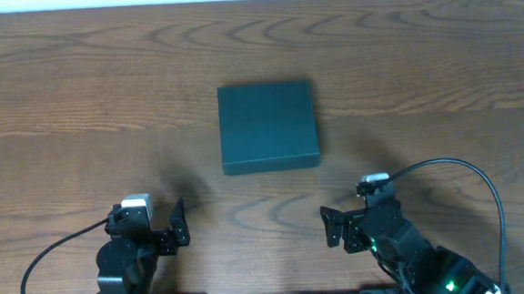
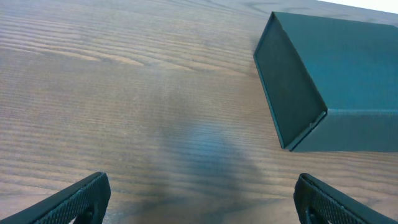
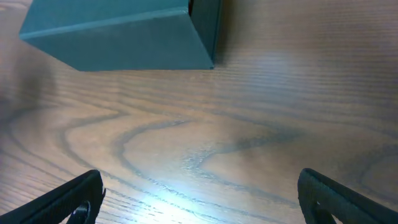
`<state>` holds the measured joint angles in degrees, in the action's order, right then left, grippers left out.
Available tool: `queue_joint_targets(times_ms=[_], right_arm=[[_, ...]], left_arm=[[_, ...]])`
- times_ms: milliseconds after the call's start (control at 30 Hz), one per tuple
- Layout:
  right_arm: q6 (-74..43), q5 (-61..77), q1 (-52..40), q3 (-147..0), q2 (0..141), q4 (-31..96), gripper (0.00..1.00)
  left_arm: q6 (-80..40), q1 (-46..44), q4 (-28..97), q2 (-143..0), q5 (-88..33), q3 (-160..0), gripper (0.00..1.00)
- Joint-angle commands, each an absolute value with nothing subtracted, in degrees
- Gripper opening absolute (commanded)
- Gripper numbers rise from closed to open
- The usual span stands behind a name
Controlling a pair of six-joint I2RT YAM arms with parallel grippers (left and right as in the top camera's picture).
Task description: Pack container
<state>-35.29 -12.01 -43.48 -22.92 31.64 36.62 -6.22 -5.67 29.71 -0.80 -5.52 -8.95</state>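
**Closed container [image 1: 268, 126] on tabletop [image 1: 77, 104], both sets of fingers empty.**
I find the left fingers [image 2: 84, 199] and the right fingers [image 3: 78, 196] spread wide, gripping nothing. The dark teal container sits ahead of both, forward-right of the left pair and forward-left of the right pair, touching neither.

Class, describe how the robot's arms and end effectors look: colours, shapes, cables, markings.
The left arm and right arm are black and boxy. Each wrist carries a pale camera block, and a thin black cable loops from each. The right arm shows green lights. The left end effector and right end effector have black, finely ribbed fingers.
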Motion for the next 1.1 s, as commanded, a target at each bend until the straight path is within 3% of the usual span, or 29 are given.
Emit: queue_joint_targets(times_ms=[0,600,933,1067], right_arm=[[-34.4,-12.4,-44.2,-23.4,31.5,36.7,0.99],[-34.4,-12.5,-44.1,-23.4,31.2,36.7,0.99],[-30.9,-9.3,-26.6,-13.4,16.0,35.3,0.99],[-29.4,-6.5,-24.0,-8.6,8.7,33.0,0.99]], left_arm=[[-6.9,-5.7,29.7,-0.2,-4.3,-8.1,0.95],[-6.9,-5.7,29.7,-0.2,-4.3,-8.1,0.95],[-6.9,-5.7,29.7,-0.2,-4.3,-8.1,0.95],[-6.9,-5.7,29.7,-0.2,-4.3,-8.1,0.95]])
